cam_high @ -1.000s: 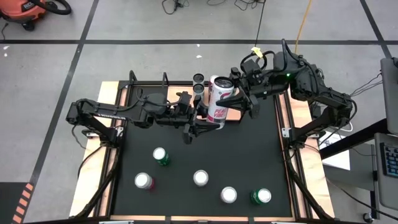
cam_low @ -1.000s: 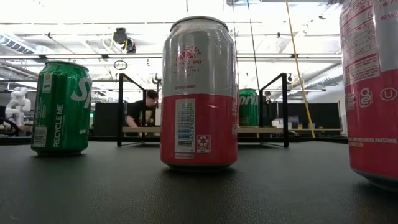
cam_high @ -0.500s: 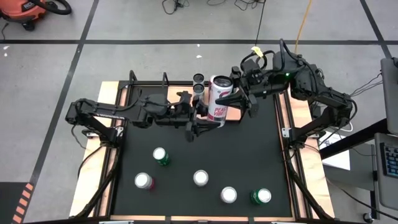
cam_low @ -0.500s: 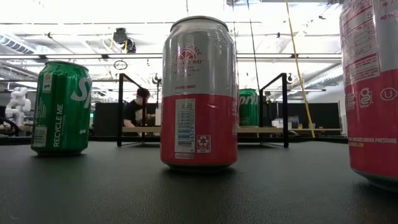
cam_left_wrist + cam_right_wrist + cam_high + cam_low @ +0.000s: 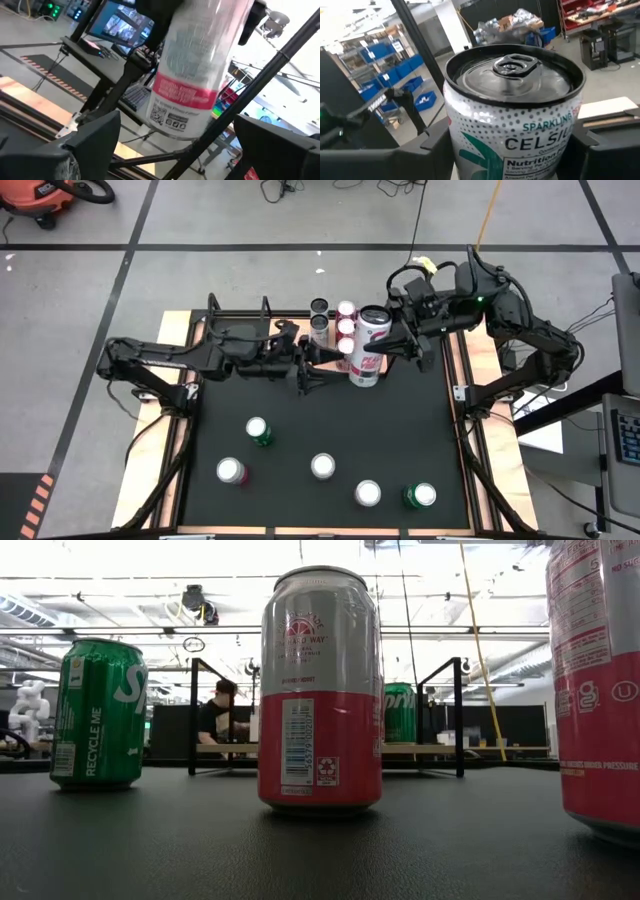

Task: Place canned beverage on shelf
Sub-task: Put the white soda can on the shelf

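Around: we see five small cans standing near the front edge of the black mat [image 5: 400, 430], two green [image 5: 259, 431] and three white-topped [image 5: 322, 466]; five cans [image 5: 334, 326] already stand at the back edge, on the shelf.
Can: the tall white and pink Celsius can [image 5: 368, 348] hangs above the mat's back middle, just beside those five.
Right gripper [image 5: 388, 345]: its fingers grip the tall can.
Left gripper [image 5: 318, 367]: we see it wide open, just beside the can, not touching.
Room: the mat's middle lies free.
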Controlling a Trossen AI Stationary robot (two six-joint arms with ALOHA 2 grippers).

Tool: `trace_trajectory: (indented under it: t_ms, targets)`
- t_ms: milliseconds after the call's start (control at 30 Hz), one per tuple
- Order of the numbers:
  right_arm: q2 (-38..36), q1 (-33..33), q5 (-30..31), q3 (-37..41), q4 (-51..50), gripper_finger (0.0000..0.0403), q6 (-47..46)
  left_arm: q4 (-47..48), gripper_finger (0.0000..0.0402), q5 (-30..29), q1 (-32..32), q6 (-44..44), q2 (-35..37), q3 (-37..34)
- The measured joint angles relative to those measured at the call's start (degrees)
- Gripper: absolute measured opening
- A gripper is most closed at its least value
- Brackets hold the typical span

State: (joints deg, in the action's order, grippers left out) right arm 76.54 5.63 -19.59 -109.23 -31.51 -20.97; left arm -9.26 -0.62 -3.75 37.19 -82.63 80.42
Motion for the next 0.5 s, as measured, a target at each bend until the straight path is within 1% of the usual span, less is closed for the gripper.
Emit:
trace_trajectory:
  t_ms: [100,167,333,433,500]
  targets:
    - [-0.3,0.0,0.0,0.0,-3.1,0.0224,1.0,0.1,0.0392,-2.3,0.0,-0.2,1.4,0.0]
    - [-0.3,0.0,0.1,0.0,-5.1,0.0225,1.6,2.1,0.0392,-4.2,0.0,-1.3,2.1,1.5]
    - [0.4,0.0,0.3,0.0,-8.6,0.0224,2.8,12.9,0.0392,-7.7,0.2,-5.6,1.8,9.2]
    - [1.2,0.0,0.4,0.0,-8.4,0.0225,4.1,16.5,0.0392,-9.2,0.2,-9.1,0.7,13.1]
    - [1.8,0.0,0.4,0.0,-8.5,0.0225,4.7,16.3,0.0392,-9.3,0.3,-10.1,-0.2,15.0]
